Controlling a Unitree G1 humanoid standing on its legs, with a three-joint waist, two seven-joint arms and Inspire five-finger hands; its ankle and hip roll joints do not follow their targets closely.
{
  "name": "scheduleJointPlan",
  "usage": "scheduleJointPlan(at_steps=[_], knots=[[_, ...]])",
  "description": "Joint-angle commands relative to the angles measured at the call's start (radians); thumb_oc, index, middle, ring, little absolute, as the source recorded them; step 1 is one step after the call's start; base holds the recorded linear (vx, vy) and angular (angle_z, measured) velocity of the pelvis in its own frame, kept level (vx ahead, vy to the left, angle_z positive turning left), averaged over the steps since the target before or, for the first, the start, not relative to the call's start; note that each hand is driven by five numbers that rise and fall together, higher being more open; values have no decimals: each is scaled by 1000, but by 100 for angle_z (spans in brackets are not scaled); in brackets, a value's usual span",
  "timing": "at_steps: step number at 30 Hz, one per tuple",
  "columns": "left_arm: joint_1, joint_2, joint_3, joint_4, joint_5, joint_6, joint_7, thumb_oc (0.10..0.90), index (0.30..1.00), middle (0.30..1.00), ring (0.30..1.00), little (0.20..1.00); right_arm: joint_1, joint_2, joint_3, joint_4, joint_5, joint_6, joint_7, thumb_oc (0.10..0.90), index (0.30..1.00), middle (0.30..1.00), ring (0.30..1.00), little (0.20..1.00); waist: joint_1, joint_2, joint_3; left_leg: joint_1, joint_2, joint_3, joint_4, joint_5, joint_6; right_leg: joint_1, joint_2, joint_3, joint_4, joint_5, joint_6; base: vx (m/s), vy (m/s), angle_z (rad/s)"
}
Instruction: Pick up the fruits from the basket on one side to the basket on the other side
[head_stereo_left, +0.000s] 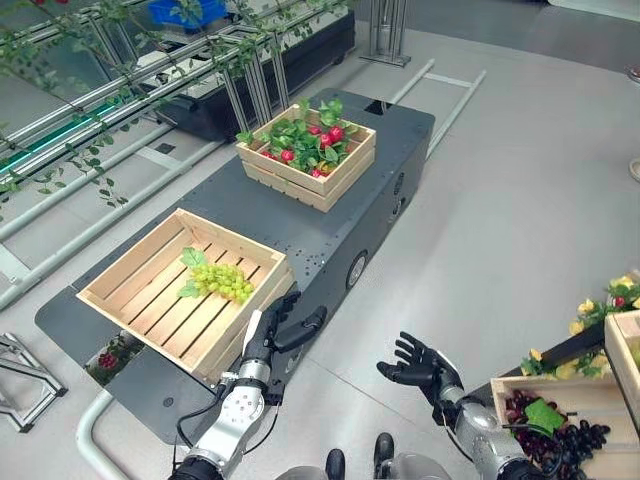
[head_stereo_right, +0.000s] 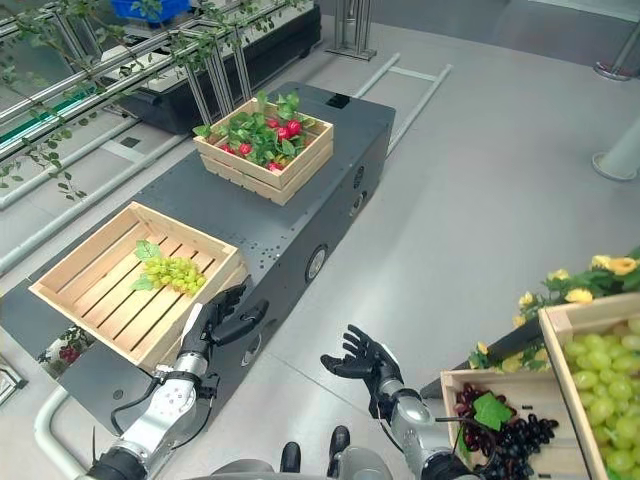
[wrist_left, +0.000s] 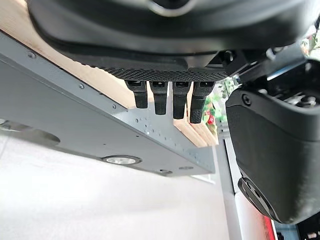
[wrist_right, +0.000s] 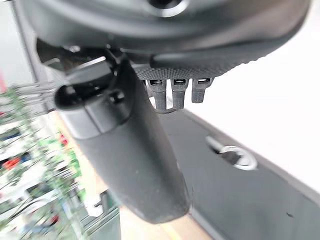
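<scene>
Left eye view: left hand (head_stereo_left: 272, 335) open beside crate (head_stereo_left: 120, 270) holding green grapes (head_stereo_left: 222, 280); right hand (head_stereo_left: 420, 365) open, empty; no legible print, seemingly.

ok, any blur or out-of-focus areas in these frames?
Right wrist view: plants and crates behind the right hand are smeared. Left wrist view: left hand bulk looks soft, wooden crate edge and grey platform fairly sharp. Eye views: green grapes crisp.

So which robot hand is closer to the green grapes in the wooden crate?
The left hand. It sits just off the near corner of the crate holding the green grapes. The right hand hangs open over the floor, farther off to the right.
</scene>
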Motion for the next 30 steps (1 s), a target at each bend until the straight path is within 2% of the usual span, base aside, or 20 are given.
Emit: scheduleJointPlan(at_steps=[1, 3, 5, 6, 7, 10, 13, 16, 24, 27, 30], knots=[[-67, -5, 12, -67, -8, -100, -20, 800, 900, 900, 900, 900, -40, 1, -59, -107, 20, -91, -1, 800, 900, 900, 900, 900, -19, -27, -42, -30, 90, 117, 19, -15, -32, 77, -25, -36, -64, -21, 60, 95, 111, 25], [-73, -10, 9, -65, -7, -103, -37, 800, 900, 900, 900, 900, -34, -10, -79, -118, 28, -98, 2, 800, 900, 900, 900, 900, -30, -26, -49, -22, 173, 168, -107, 55, -56, 98, -40, -66, -73, -40, 55, 94, 163, 36], [-83, -14, 3, -59, -3, -109, -50, 800, 900, 900, 900, 900, -26, -14, -88, -131, 31, -106, -14, 800, 900, 900, 900, 900, -41, -19, -47, -13, 216, 211, -170, 86, -77, 114, -47, -90, -63, -65, 55, 67, 177, 34], [-108, -18, -11, -49, 1, -120, -74, 800, 900, 900, 900, 900, -15, -24, -101, -148, 38, -120, -35, 800, 900, 900, 900, 900, -60, -8, -45, -30, 260, 275, -211, 126, -95, 110, -58, -128, -26, -101, 46, 9, 294, 49], [-139, -17, -27, -48, -2, -128, -84, 800, 900, 900, 900, 900, -11, -33, -114, -148, 36, -142, -36, 800, 900, 900, 900, 900, -70, -2, -37, -52, 277, 303, -179, 106, -97, 102, -83, -163, 28, -131, 44, 33, 367, 68], [-152, -3, -29, -51, -24, -110, -83, 800, 900, 900, 900, 900, -15, -22, -105, -149, 54, -125, -77, 800, 900, 900, 900, 900, -67, 14, -31, -60, 238, 276, -153, 59, -91, 99, -130, -171, 90, -157, 73, 66, 351, 66], [-151, 18, -19, -67, 12, -132, -68, 800, 900, 900, 900, 900, -3, -2, -102, -141, 85, -142, -31, 800, 900, 900, 900, 900, -60, 22, -25, -19, 211, 265, -186, 54, -80, 118, -156, -175, 64, -129, 98, 126, 241, -23], [-152, 21, -10, -70, 15, -114, -41, 800, 900, 900, 900, 900, -4, 15, -94, -123, 79, -136, -30, 800, 900, 900, 900, 900, -44, 30, -44, 13, 191, 248, -231, 58, -64, 133, -171, -182, 13, -95, 124, 117, 163, -1], [-134, 13, -21, -100, 28, -103, -44, 800, 900, 900, 900, 900, -16, 54, -68, -145, 87, -171, -48, 800, 900, 900, 900, 900, 10, 18, -59, 16, 161, 236, -248, 42, -42, 153, -216, -231, -67, -20, 162, 73, 136, 21], [-108, 17, -28, -118, 80, -124, -35, 800, 900, 900, 900, 900, -26, 70, -56, -159, 84, -182, -43, 800, 900, 900, 900, 900, 32, 12, -53, 16, 153, 246, -248, 33, -31, 150, -242, -253, -96, 24, 179, 52, 133, 3], [-99, 34, -28, -139, 111, -129, -13, 800, 900, 900, 900, 900, -30, 78, -51, -160, 104, -180, -37, 800, 900, 900, 900, 900, 45, 10, -53, 11, 140, 240, -245, 22, -17, 147, -256, -256, -93, 32, 185, 86, 164, 0]])
